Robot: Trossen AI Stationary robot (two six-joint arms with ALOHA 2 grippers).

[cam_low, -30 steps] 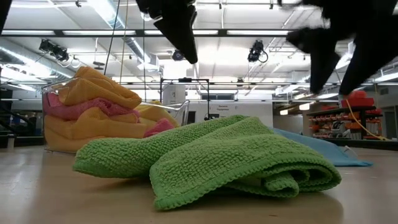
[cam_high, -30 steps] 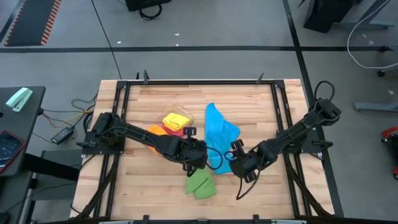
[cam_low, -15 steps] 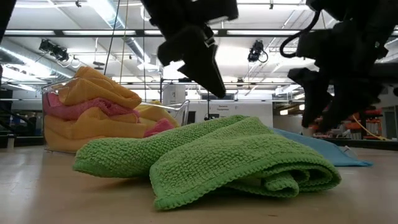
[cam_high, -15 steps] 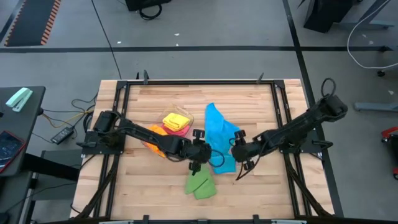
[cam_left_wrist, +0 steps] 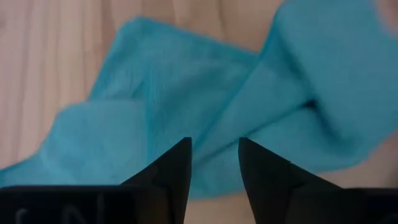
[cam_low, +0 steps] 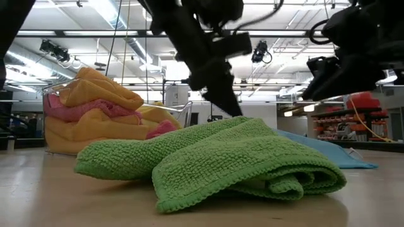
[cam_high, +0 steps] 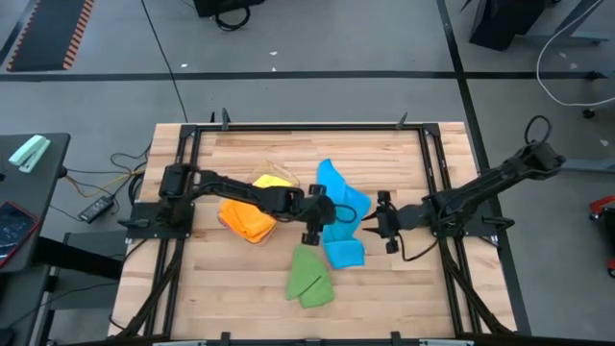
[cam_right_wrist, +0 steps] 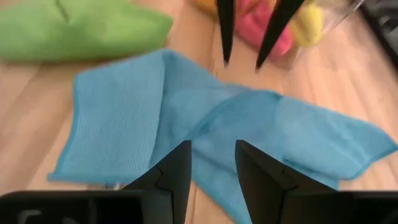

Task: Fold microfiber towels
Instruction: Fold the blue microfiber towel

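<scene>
A wooden desk [cam_high: 240, 288] in a black metal frame [cam_high: 183, 144], standing on a grey workshop floor [cam_high: 317, 38].

A clear plastic tub [cam_low: 53, 88] sits on the desk's left half. Left of the desk, a dark side table [cam_high: 24, 192] carries a pale green object [cam_high: 29, 152], and cables [cam_high: 106, 178] trail across the floor between the two. A black line [cam_high: 288, 75] crosses the floor beyond the desk, and an orange-and-black striped strip [cam_high: 72, 34] lies at the far left corner. Seen from desk height, the room behind has ceiling lights [cam_low: 107, 12], overhead pipes [cam_low: 136, 47] and shelving with red items [cam_low: 353, 104].
</scene>
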